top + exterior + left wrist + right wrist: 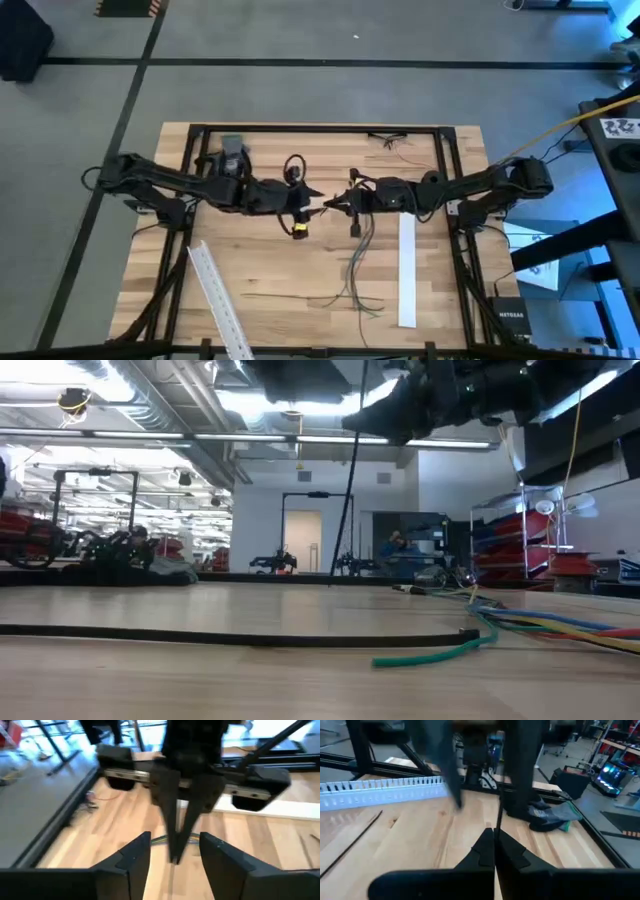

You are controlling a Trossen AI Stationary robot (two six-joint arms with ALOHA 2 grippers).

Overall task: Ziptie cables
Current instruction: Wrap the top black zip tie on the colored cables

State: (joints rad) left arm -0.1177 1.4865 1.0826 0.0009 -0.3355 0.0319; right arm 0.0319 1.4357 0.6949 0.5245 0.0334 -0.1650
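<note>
Here, the scene was as follows.

Left gripper (312,207): it was held above the middle of the desk (270,290), tip to tip with the right gripper (335,205). In the left wrist view its fingers (131,857) stood apart, with the right gripper's fingertips seen between them.

Right gripper: it met the left gripper from the opposite side, over the desk centre. In the right wrist view its fingers (482,851) were pressed together, and a thin dark strand (499,817) ran out from between the tips, so they were clamped on it.

Cables (360,270): a loose bunch of thin strands lay spread out on the desk under the right gripper's fingers. In the low view coloured strands (540,625), green, yellow and blue, lay on the wood, and one dark strand (345,500) went straight up to the fingers.

White strips: one slotted strip (218,297) lay slanted on the desk, well apart from the left gripper's fingers, on the side of the left arm. Another strip (406,270) lay straight, near the cables, on the side of the right arm.

Other thing: a grey folded cloth (233,150) lay near the desk edge, behind the left arm.
</note>
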